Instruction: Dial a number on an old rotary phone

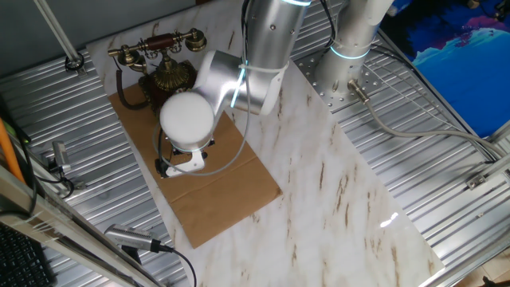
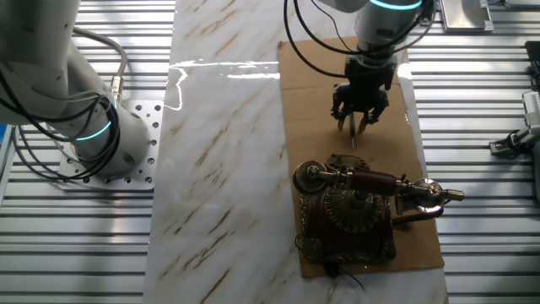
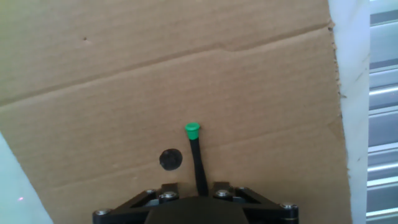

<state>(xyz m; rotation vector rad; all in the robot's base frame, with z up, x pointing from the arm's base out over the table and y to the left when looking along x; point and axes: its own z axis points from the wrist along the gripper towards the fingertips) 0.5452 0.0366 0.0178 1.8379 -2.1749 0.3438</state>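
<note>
The old rotary phone (image 2: pixel 350 215), dark red-brown with gold trim, a round dial and a brass-ended handset across its top, stands at one end of a cardboard sheet (image 2: pixel 312 93). It also shows as the phone (image 1: pixel 163 68) at the far left in one fixed view. My gripper (image 2: pixel 359 118) hangs over the cardboard a short way from the phone, apart from it. It is open around a thin black stick (image 3: pixel 198 162) with a green tip (image 3: pixel 192 129) that points down at the cardboard (image 3: pixel 186 62). In the hand view the gripper (image 3: pixel 200 191) shows only its base, and the phone is out of view.
The cardboard lies on a marble tabletop (image 1: pixel 343 199) ringed by ribbed metal decking (image 1: pixel 446 159). A second arm's base (image 2: pixel 110 143) stands beside the marble. Cables and clamps (image 1: pixel 60 163) lie along the left edge. A dark round spot (image 3: pixel 170 159) marks the cardboard beside the stick.
</note>
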